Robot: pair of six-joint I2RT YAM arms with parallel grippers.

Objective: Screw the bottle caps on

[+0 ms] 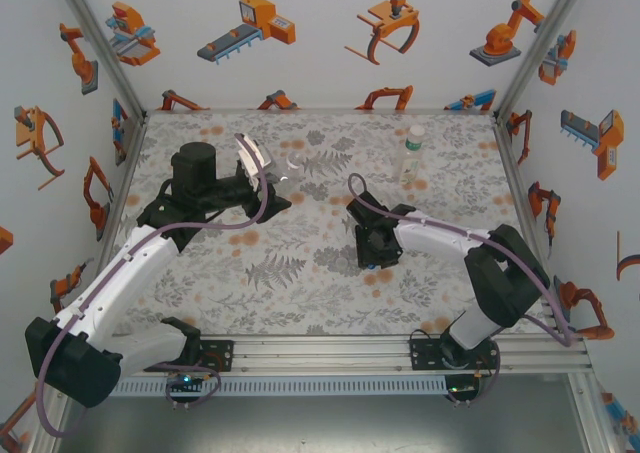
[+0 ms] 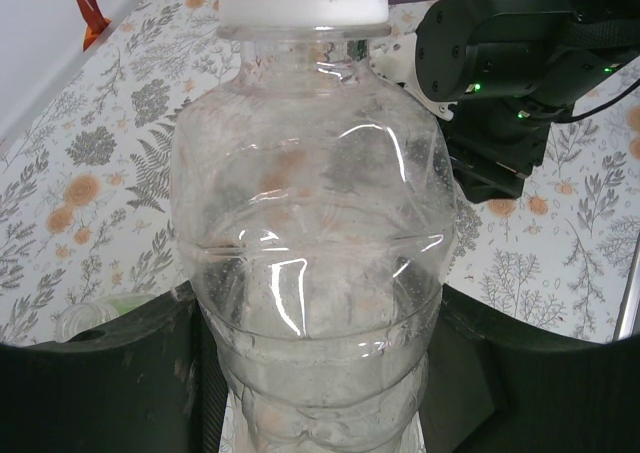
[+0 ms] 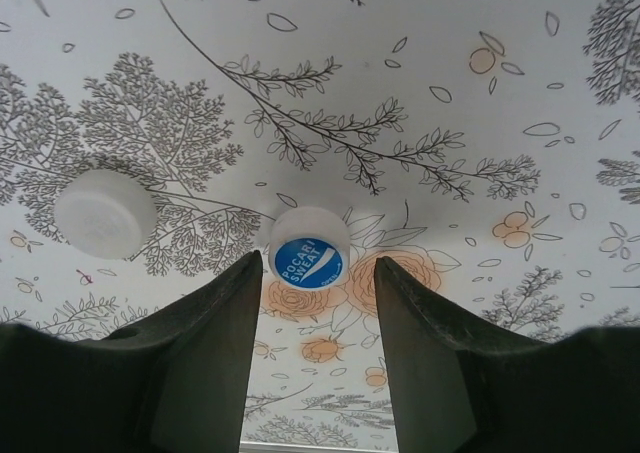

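Enclosure: white walls with orange robot stickers (image 1: 320,73). The counter (image 1: 280,283) is covered in a grey and orange floral print.

Left half of the counter: the left claw (image 2: 318,318) is clenched on the body of a clear ribbed plastic bottle (image 2: 310,203), held off the surface. Its white neck is open, with no cap on it. At the low left of the left wrist view there is what looks like a greenish open bottle mouth (image 2: 85,318), which I judge uncapped.

Middle, slightly right: the right claw (image 3: 318,283) is released, fingers spread and pointing down just above a small round blue-topped plastic cap (image 3: 308,258) lying on the counter. A pale round plastic cap (image 3: 105,213) lies loose near it.

Toward the far right corner stands a taller clear bottle with a green band (image 1: 413,155). Its top is too small to read.

Judgement: I see no cap on yet and two are loose, so the task is not yet done.
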